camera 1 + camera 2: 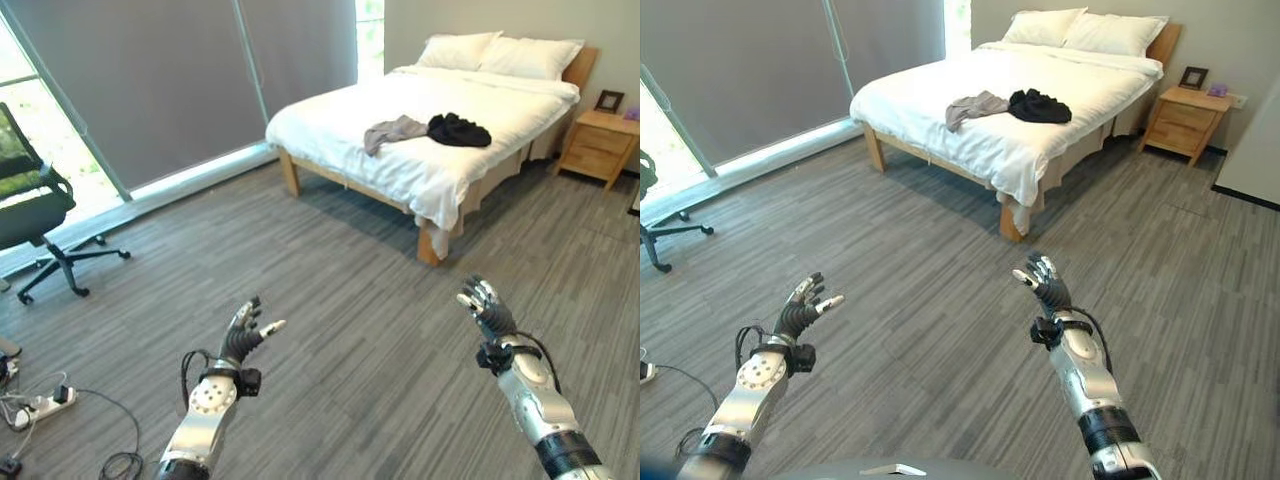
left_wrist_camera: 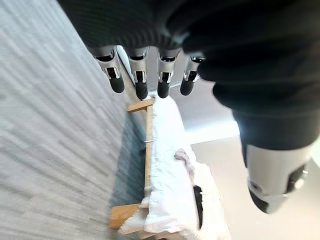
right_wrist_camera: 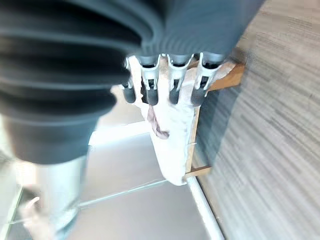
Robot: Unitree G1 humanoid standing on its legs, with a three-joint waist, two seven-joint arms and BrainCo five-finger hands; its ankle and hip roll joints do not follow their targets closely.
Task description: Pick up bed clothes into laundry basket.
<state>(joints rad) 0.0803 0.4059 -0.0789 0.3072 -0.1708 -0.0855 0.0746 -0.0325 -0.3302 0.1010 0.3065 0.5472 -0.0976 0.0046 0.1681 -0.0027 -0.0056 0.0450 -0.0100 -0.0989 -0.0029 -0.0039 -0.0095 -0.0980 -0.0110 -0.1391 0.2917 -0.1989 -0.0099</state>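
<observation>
A grey garment point(image 1: 392, 131) and a black garment point(image 1: 459, 129) lie crumpled side by side on the white bed point(image 1: 420, 160) across the room. Both also appear in the right eye view, grey garment point(image 1: 974, 106) and black garment point(image 1: 1039, 105). My left hand point(image 1: 243, 336) is raised over the grey floor at lower left, fingers straight and spread, holding nothing. My right hand point(image 1: 486, 305) is raised at lower right, fingers relaxed and empty. Both hands are far short of the bed. In the wrist views the fingers point(image 2: 141, 82) and fingers point(image 3: 174, 82) point toward the bed.
A wooden nightstand point(image 1: 598, 145) with a small frame stands right of the bed. A dark office chair point(image 1: 35, 215) sits at left by the window blinds. A power strip point(image 1: 40, 405) and cords lie on the floor at lower left. Wide grey floor lies between me and the bed.
</observation>
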